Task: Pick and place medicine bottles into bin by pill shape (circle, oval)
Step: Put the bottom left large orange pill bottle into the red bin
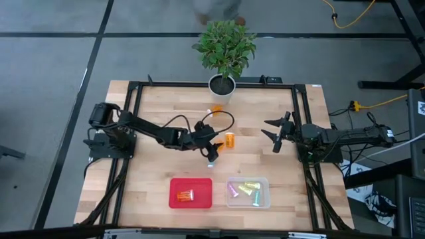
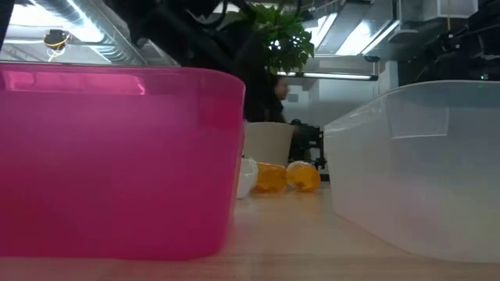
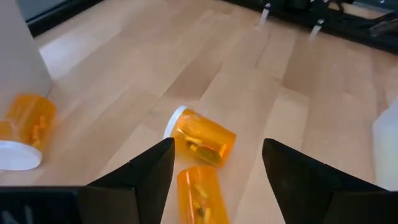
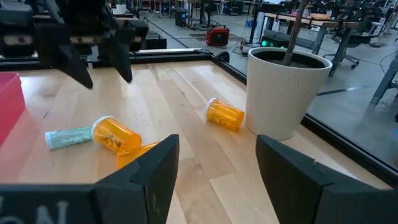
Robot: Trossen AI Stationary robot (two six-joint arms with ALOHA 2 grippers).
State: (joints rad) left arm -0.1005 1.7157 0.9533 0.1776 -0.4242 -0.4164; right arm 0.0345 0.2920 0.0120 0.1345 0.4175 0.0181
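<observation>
Two orange bottles lie on their sides at the table's middle (image 1: 229, 139). In the left wrist view one with a white cap (image 3: 202, 137) lies just ahead of the fingers, and a second (image 3: 202, 193) lies between them. A third orange bottle (image 1: 216, 108) lies next to the plant pot. A pale teal bottle (image 4: 68, 137) lies beside the middle pair. My left gripper (image 1: 214, 149) is open over the middle bottles, its fingers on either side (image 3: 217, 146), touching nothing. My right gripper (image 1: 273, 135) is open and empty to the right of them.
A red bin (image 1: 191, 192) holding an orange bottle and a clear bin (image 1: 248, 191) holding several pastel bottles stand near the front edge. A white pot with a plant (image 1: 222, 86) stands at the far middle. A dark frame runs around the table.
</observation>
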